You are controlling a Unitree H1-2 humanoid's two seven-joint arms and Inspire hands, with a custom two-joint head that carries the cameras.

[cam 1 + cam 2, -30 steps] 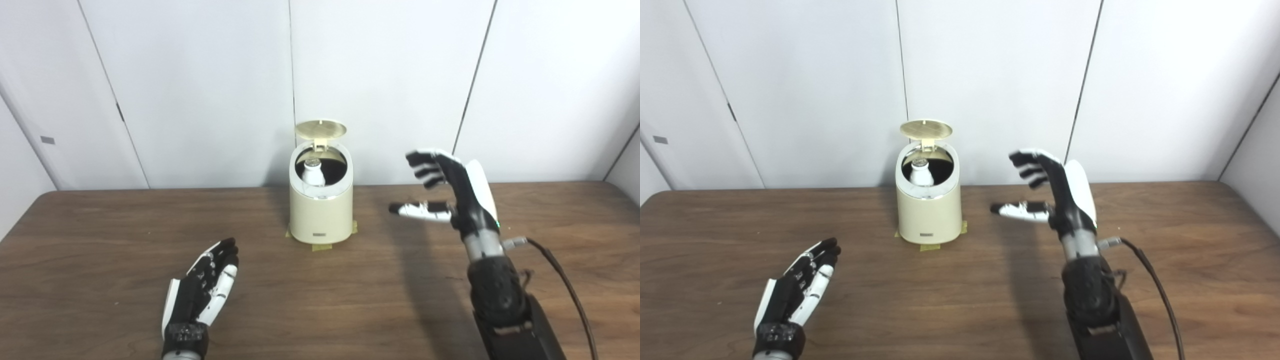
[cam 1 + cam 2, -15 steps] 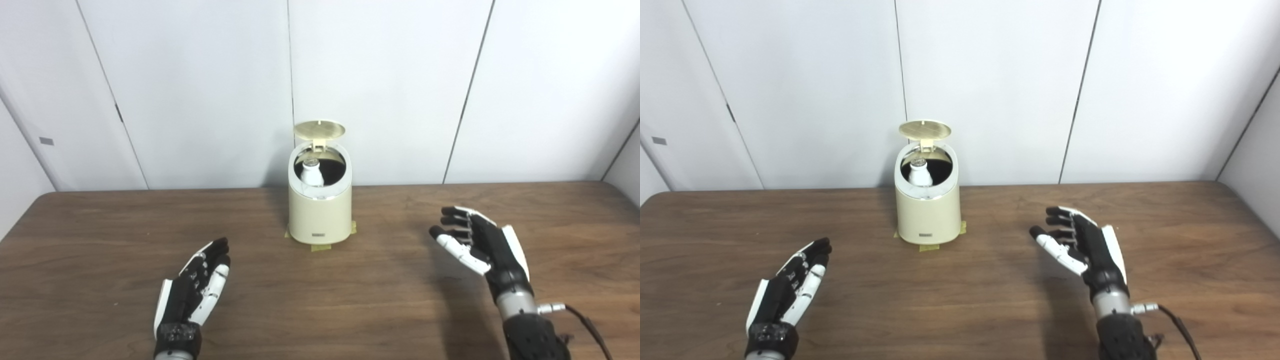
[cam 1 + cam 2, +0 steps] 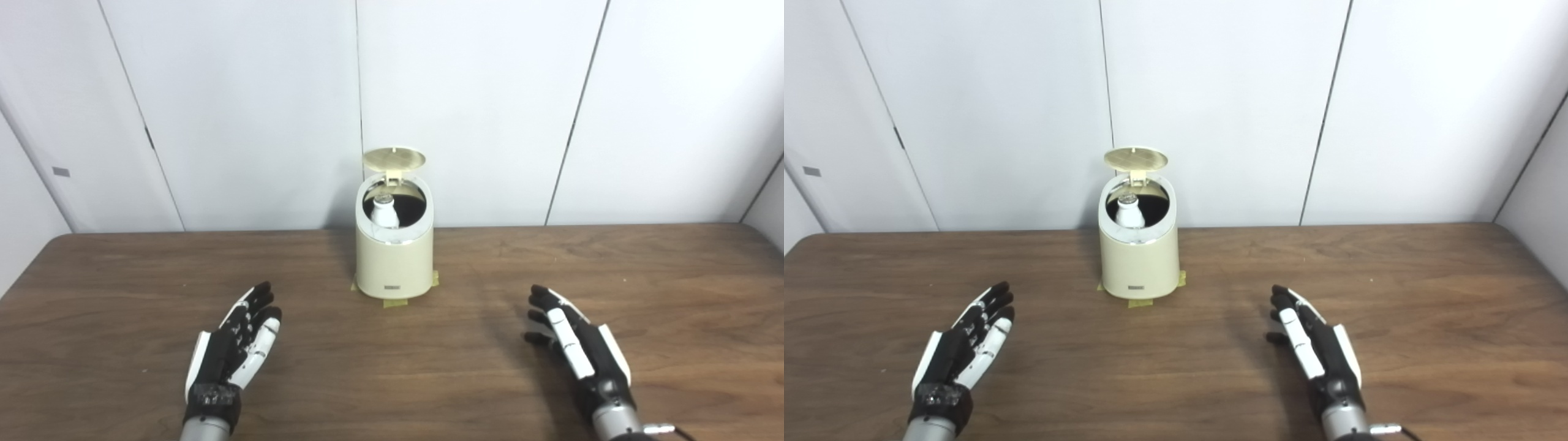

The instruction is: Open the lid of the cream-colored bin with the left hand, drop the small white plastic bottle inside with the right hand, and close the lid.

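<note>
Left hand (image 3: 231,352) and right hand (image 3: 576,346), black with white panels, seemingly grey metal wrists

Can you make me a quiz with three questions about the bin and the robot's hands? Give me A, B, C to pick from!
1. Where is the bottle?
A. Inside the bin
B. On the table by the left hand
C. In the right hand

2. What colour is the bin?
A. Red
B. Cream
C. Blue

3. How is the lid?
A. Shut flat
B. Lying on the table
C. Standing open

Answers:
1. A, its white top shows through the bin's open mouth.
2. B, its whole wall is a pale cream.
3. C, it is tipped up behind the mouth, and both the left hand and the right hand lie open and empty low over the table, away from it.
</note>
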